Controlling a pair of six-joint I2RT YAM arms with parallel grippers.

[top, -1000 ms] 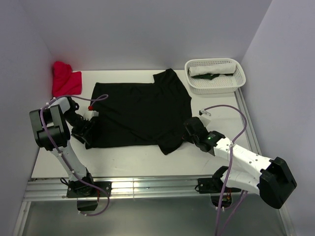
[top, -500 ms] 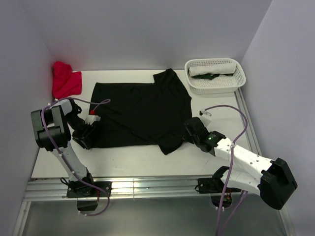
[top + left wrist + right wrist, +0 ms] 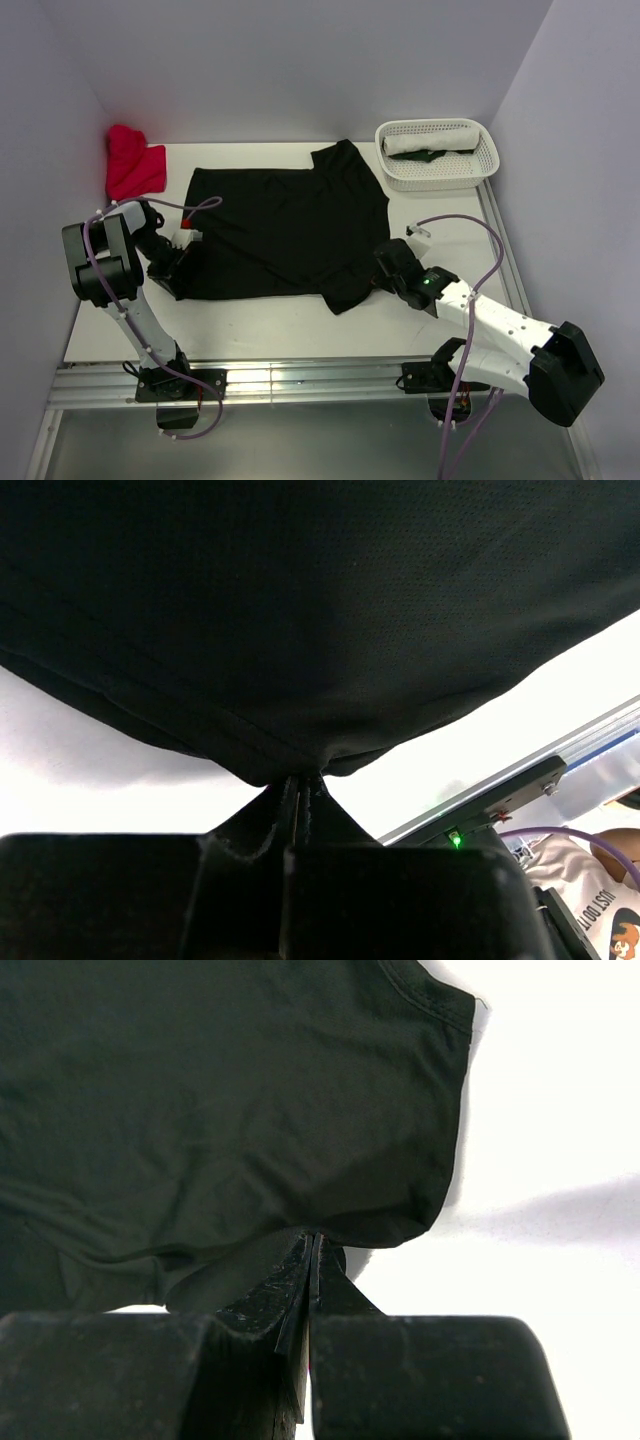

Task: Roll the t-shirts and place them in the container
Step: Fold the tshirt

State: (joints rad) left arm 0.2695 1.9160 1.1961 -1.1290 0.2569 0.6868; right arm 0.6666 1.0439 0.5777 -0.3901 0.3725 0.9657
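The black t-shirt lies spread flat on the table, its near edge pinched at both ends. The left gripper is clamped on the left hem, the right gripper beside the right sleeve. Both bites look thin, so an uneven pull could slip a corner and skew the roll. The basket crowds the far right and the red t-shirt the far left, leaving open room along the near strip.
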